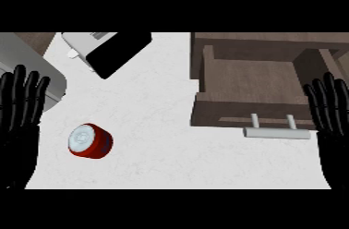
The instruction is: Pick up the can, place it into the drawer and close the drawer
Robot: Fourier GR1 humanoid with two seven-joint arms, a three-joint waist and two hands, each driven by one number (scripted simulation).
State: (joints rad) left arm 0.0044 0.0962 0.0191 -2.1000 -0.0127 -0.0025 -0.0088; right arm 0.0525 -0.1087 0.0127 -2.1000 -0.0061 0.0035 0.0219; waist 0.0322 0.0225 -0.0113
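Looking down, we see the red can (90,141) on the white counter (177,163), the drawer (249,87) open, our left hand (19,117) and right hand (333,117) spread flat, so we think grabbing the can comes next.

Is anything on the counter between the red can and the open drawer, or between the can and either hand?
Nothing visible. Bare counter lies between the can and the open drawer. The left hand is nearest the can, with nothing between them; the right hand rests beside the drawer handle.

No text, label, brand or number can be read on anything here
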